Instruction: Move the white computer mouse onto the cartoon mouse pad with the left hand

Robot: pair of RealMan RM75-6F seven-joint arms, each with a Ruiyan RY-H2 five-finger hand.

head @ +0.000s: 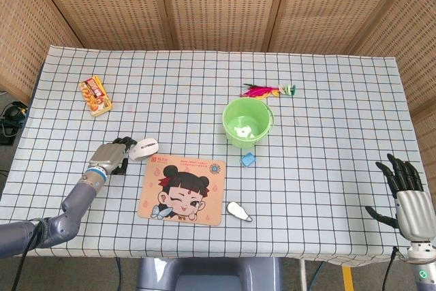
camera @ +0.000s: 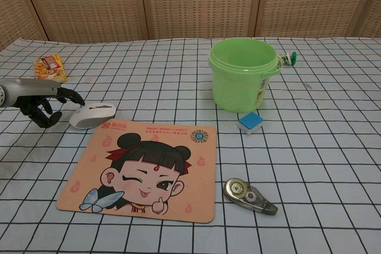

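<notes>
Chest view, your left hand low near the surface's left edge, fingers spread and just touching the white computer mouse, mouse lying beside the cartoon mouse pad's far left corner, your right hand released near the right edge.

The mouse lies just behind the mouse pad's far left corner, the left hand at its left.

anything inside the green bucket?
The round green plastic bucket holds something small and white on its floor, seen from the head view; what it is cannot be told. The chest view's wall hides the inside.
</notes>
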